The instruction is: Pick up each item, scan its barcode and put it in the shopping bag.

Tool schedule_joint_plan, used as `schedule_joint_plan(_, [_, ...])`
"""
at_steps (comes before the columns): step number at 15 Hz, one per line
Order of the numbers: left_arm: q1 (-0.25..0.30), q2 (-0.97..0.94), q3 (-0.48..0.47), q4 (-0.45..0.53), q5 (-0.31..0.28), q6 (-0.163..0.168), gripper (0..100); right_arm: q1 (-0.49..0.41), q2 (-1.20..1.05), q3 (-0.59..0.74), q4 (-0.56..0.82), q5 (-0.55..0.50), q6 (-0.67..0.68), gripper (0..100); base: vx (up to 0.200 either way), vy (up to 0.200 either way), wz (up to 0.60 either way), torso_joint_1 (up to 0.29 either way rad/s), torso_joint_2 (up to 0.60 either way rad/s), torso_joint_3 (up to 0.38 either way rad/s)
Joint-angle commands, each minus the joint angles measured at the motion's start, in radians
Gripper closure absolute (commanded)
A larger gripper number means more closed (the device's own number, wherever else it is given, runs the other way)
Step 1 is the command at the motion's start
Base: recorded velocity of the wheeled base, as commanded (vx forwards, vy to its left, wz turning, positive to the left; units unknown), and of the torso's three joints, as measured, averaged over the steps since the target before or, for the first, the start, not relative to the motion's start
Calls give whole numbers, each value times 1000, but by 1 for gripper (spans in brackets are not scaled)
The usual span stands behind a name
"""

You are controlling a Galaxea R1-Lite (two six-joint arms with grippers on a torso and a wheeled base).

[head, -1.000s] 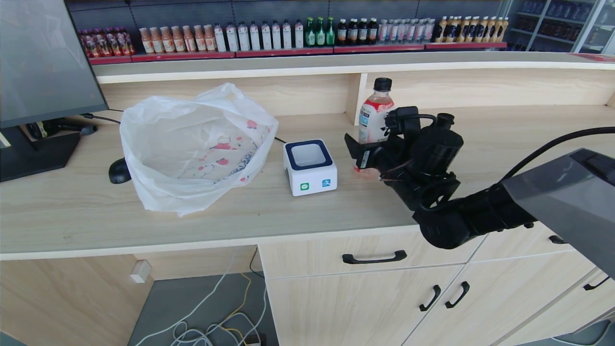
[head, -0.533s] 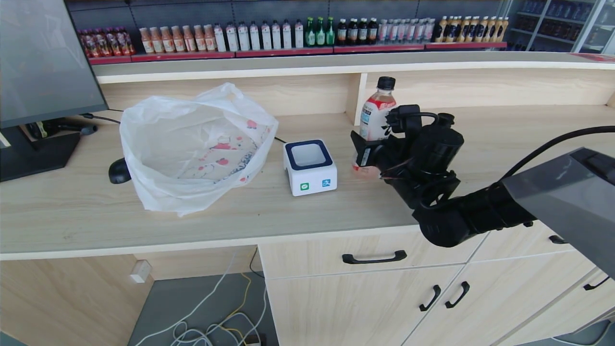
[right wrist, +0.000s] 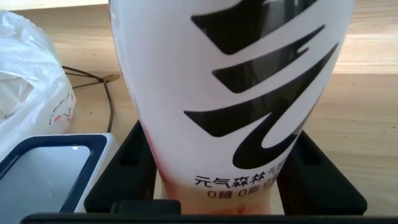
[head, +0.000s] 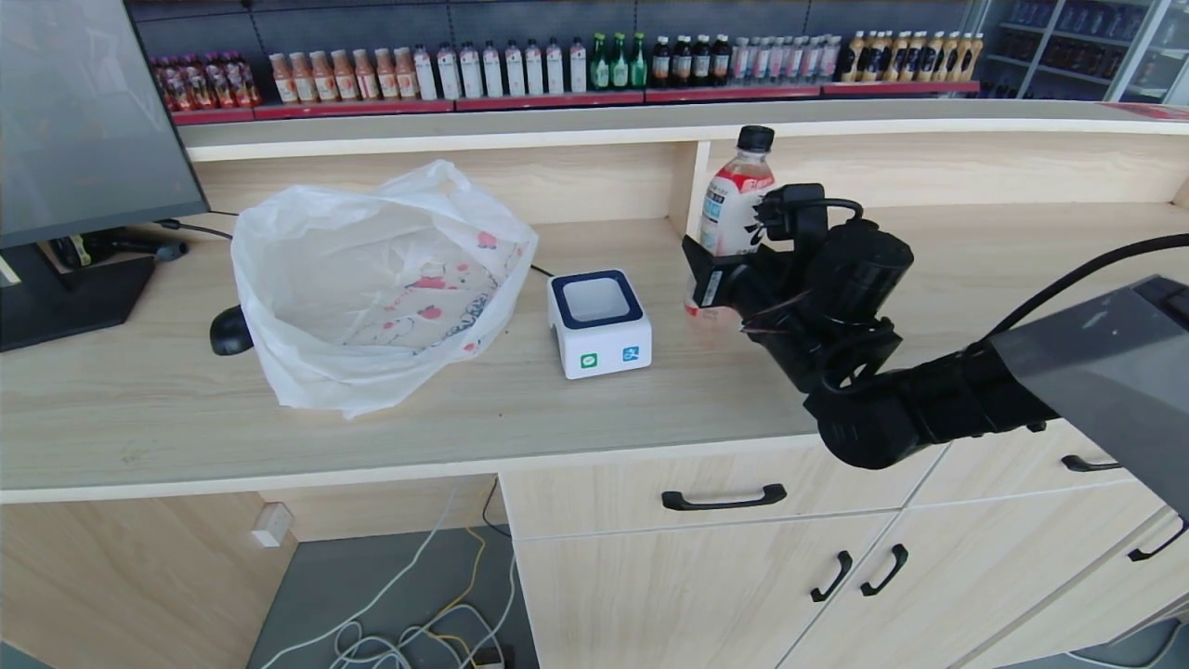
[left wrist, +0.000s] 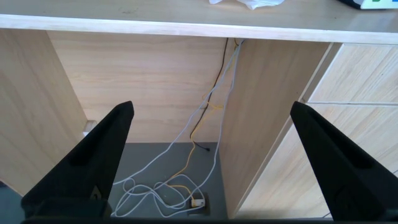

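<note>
The matte black right arm (head: 892,409) has rounded joints, a curving cable (head: 1068,271) and a blocky gripper (head: 729,269).

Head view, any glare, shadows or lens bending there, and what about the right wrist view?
Head view: the raised ledge bows slightly, as from a wide lens; the window of the scanner gives a pale sheen; there is only a soft shadow under the shopping bag. Right wrist view: the bottle, very close, is evenly lit with no hot spot.
</note>
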Motion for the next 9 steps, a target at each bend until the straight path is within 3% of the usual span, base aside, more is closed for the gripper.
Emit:
schedule_joint_plan(1, [0,0,0,0,0,0,0,0,-52,7,-1,7,0,100,0,0,0,0,0,0])
schedule_joint_plan(5, [0,0,0,0,0,0,0,13,-186,68,1,6,-17,100,0,0,0,0,0,0])
schedule_joint_plan(9, [0,0,0,0,0,0,0,17,-362,223,-4,6,-42,100,0,0,0,0,0,0])
